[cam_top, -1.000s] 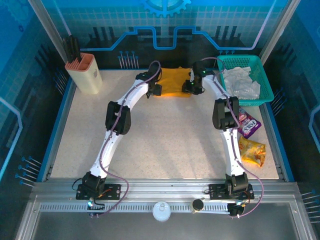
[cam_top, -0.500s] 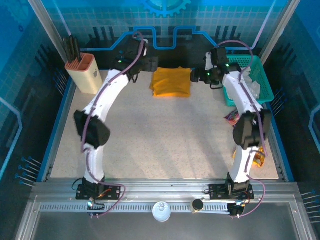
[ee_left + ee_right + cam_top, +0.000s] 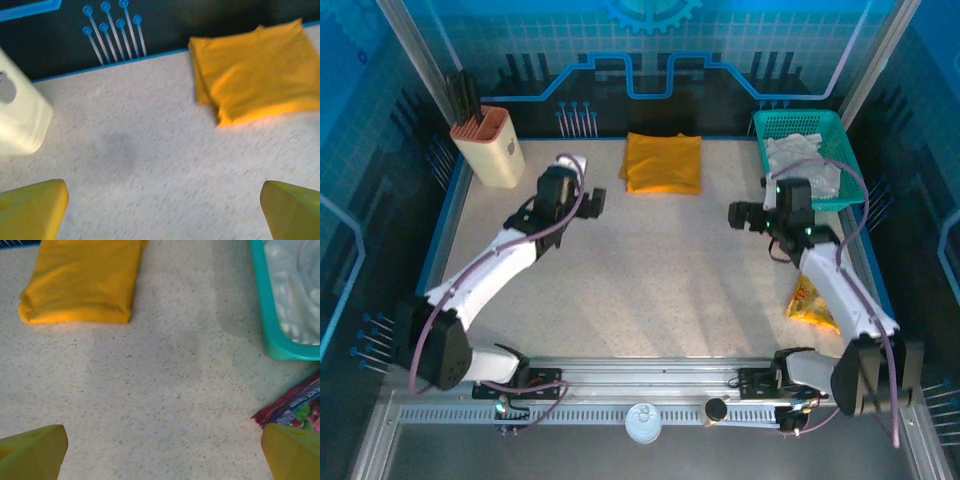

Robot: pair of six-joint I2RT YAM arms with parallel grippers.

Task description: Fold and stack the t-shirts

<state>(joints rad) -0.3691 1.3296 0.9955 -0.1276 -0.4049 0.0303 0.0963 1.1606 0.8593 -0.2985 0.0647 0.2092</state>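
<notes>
White arms (image 3: pixel 485 280), perhaps purple cables (image 3: pixel 584 193), yellow fingers (image 3: pixel 30 207)

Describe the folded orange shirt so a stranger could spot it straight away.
Look along the far edge of the table, between the beige holder and the teal basket. The mustard-orange t-shirt lies there, folded flat; the pale t-shirt sits crumpled inside the basket.

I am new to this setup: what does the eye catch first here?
The mustard-orange t-shirt lies folded at the far middle of the table. The pale white-grey t-shirt sits crumpled in the teal basket at the far right. The left gripper and right gripper hang open, empty, nearer the front.
</notes>
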